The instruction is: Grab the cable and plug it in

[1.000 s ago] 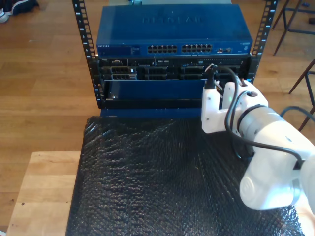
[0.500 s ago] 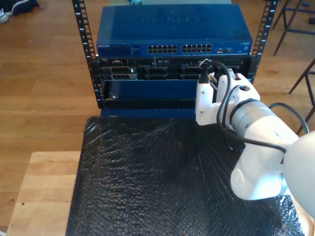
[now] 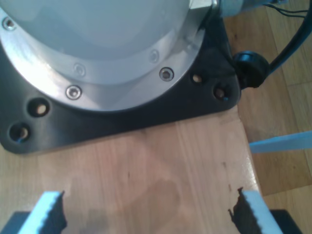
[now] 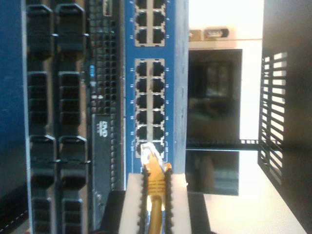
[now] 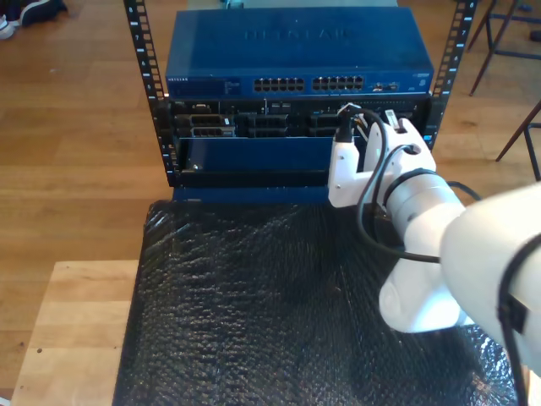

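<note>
Cable (image 4: 155, 187) sits clenched in my second tool (image 4: 155, 183), plug seemingly just short of the switch (image 4: 155, 97) ports; my first tool (image 3: 146, 214) idles released.

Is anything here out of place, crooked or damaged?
Nothing stands out. My second hand holds the yellow cable straight, plug at the blue switch, near its ports. My first hand is open over a wooden board.

The blue network switch (image 5: 297, 46) bears faint raised lettering on its top, at twelve o'clock, too blurred to read.
</note>
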